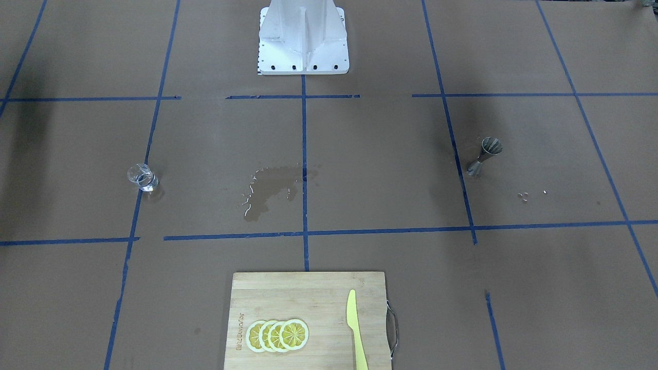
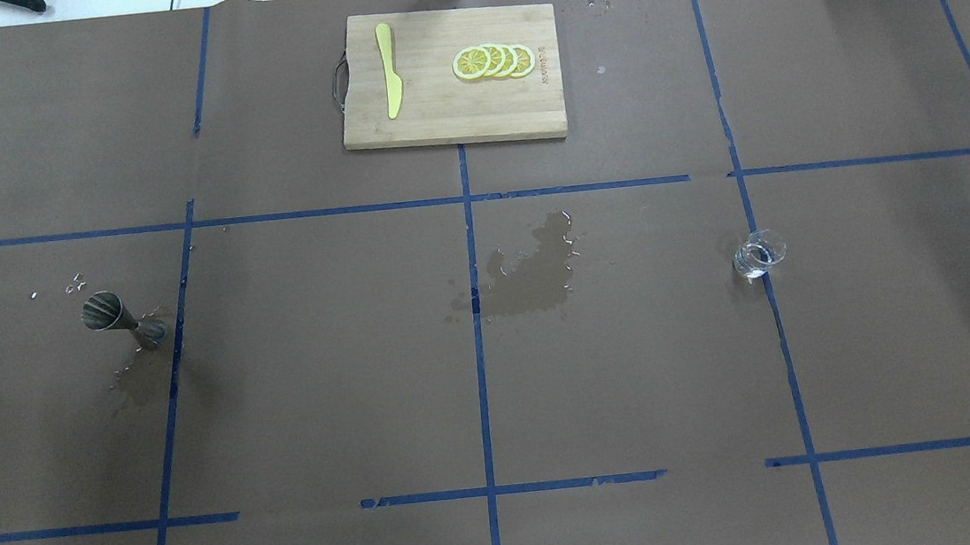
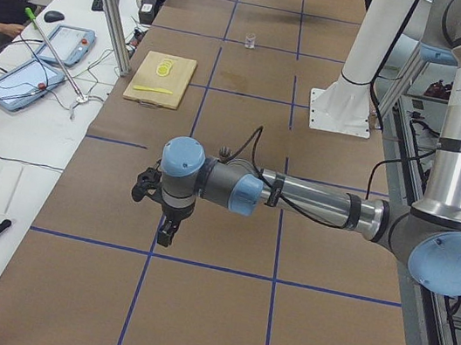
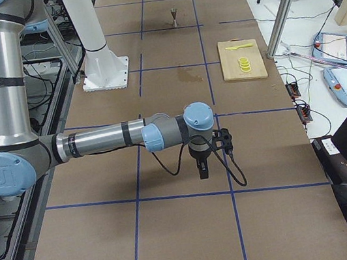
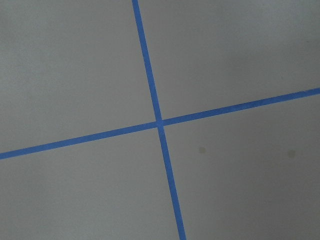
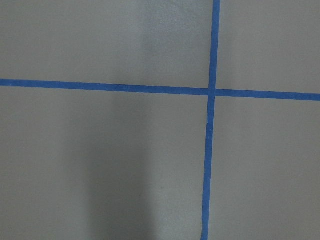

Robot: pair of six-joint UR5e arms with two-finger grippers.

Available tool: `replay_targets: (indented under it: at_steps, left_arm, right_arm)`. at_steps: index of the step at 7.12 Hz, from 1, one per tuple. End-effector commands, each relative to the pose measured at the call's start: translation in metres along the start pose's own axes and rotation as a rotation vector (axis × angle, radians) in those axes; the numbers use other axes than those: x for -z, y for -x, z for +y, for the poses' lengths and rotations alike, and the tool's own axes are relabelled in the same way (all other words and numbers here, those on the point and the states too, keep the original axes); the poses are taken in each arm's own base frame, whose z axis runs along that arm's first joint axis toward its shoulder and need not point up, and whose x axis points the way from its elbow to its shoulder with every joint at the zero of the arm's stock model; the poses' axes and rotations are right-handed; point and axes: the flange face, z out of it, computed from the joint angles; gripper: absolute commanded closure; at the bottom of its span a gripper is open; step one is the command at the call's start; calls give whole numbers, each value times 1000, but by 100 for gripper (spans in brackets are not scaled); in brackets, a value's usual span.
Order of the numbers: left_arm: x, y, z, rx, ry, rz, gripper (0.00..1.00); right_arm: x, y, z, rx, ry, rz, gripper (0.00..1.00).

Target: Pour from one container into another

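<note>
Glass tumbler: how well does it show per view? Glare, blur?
Overhead exterior: glass tumbler crisp, bright rim highlights, body see-through and low-contrast. Exterior front-facing: similar, faint shadow beside it. Exterior left: tiny and soft. Wrist views: absent.

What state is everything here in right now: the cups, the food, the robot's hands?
Glass tumbler: upright, untouched, seems to hold a little clear liquid.
Steel jigger: upright, untouched, contents unseen.
Puddle: wet, spread on the table between them.
Lemon slices: cut, overlapping on the cutting board.
Knife: flat on the board.
Left hand: above bare table, empty; open or shut unclear.
Right hand: the same.
</note>
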Motion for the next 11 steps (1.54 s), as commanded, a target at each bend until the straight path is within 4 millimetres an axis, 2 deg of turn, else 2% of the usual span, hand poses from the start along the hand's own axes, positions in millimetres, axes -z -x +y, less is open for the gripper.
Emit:
replay_targets:
  at_steps: [1, 9, 11]
  left_arm:
    - [16, -14, -4, -38, -32, -2, 0]
    - [14, -12, -1, 25, -33, -1, 0]
    - [14, -12, -1, 25, -33, 1, 0]
  right_arm:
    - [-1, -1, 1, -3, 3, -1, 0]
    - [2, 2, 0, 3, -3, -10, 0]
    - [10, 12, 3, 27, -24, -62, 0]
